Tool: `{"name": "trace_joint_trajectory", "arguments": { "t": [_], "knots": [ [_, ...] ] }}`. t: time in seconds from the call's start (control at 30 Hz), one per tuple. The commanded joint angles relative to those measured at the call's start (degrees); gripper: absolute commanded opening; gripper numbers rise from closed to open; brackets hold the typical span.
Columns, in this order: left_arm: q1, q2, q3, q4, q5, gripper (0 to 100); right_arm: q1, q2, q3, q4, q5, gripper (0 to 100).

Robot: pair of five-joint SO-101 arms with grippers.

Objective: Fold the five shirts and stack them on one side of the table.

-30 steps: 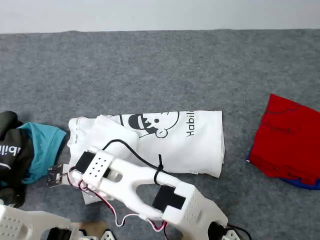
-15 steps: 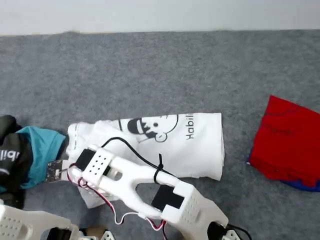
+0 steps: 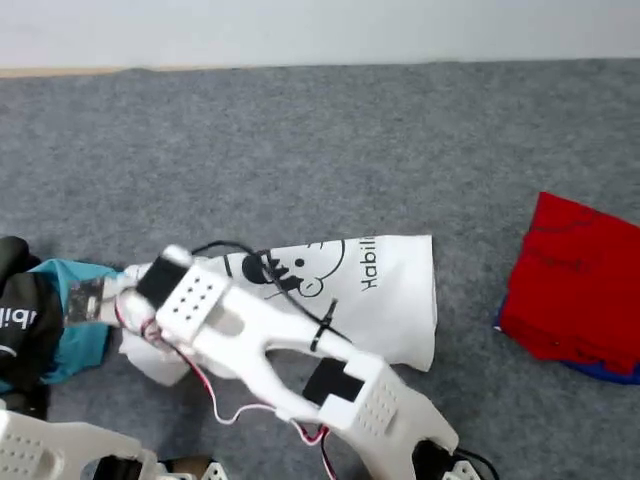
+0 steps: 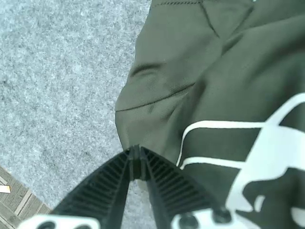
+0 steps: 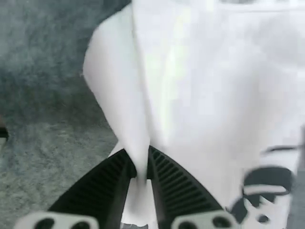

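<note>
**High view.** The right arm (image 3: 260, 340) lies across the near left part of the white shirt (image 3: 390, 290) and hides the cloth beneath it. The red shirt (image 3: 575, 285) is cut by the frame's edge, and the blue shirt (image 3: 600, 368) under it is hidden but for a sliver. The black shirt (image 3: 20, 320) and teal shirt (image 3: 75, 345) run off the opposite edge. The left arm (image 3: 50, 445) is cropped at the near edge.

**Left wrist view.** The left pincer (image 4: 137, 167) has its tips together at the black shirt's hem. Whether cloth lies between them cannot be told.

**Right wrist view.** The white cloth pinched in the right pincer (image 5: 140, 171) is blurred, so its folds cannot be read, and its print is cut off at the edge.
</note>
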Motion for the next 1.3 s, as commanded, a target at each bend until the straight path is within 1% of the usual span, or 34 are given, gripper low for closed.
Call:
{"name": "trace_joint_trajectory", "arguments": {
  "t": [0.0,0.13,0.27,0.33,0.4,0.5,0.57,0.67,0.8,0.97,1.2,1.27],
  "knots": [
    [0.5,-0.7,-0.6,-1.0,-0.4,1,1.3,-0.3,-4.0,0.9,-0.1,1.2],
    [0.6,-0.7,-0.6,-1.0,-0.4,1,1.4,0.4,-4.0,0.9,-0.1,3.5],
    [0.4,-0.7,-0.6,-1.0,-0.4,1,0.5,1.2,-4.2,4.9,-0.2,15.3],
    [0.3,-0.7,-0.6,-1.0,-0.4,1,-0.5,0.7,-4.2,7.9,-0.2,19.1],
    [0.2,-0.7,-0.6,-1.0,-0.5,1,-1.2,0.0,-4.2,10.4,-0.3,19.4],
    [0.2,-0.8,-0.6,-1.0,-1.8,1,-2.1,-2.2,-3.9,11.2,-0.9,18.9],
    [0.2,-0.9,-0.6,-1.0,-1.9,1,-3.0,-4.5,-2.9,11.1,-1.5,16.2],
    [0.2,-1.1,-0.6,-1.0,-1.9,1,-5.8,-8.0,1.6,11.1,-1.6,12.4],
    [0.2,-1.1,-0.6,-1.0,-1.9,1,-10.0,-12.2,9.1,10.9,-1.6,13.9],
    [0.2,-0.9,-0.6,-1.0,-1.9,1,-11.3,-10.4,12.2,5.4,-1.4,14.0],
    [0.1,-0.7,-0.6,-1.0,-1.9,1,-6.6,-2.8,12.0,-5.2,2.1,14.1],
    [0.1,-0.7,-0.6,-1.0,-1.9,1,-5.2,-1.5,12.0,-7.8,3.0,16.2]
  ]
}}
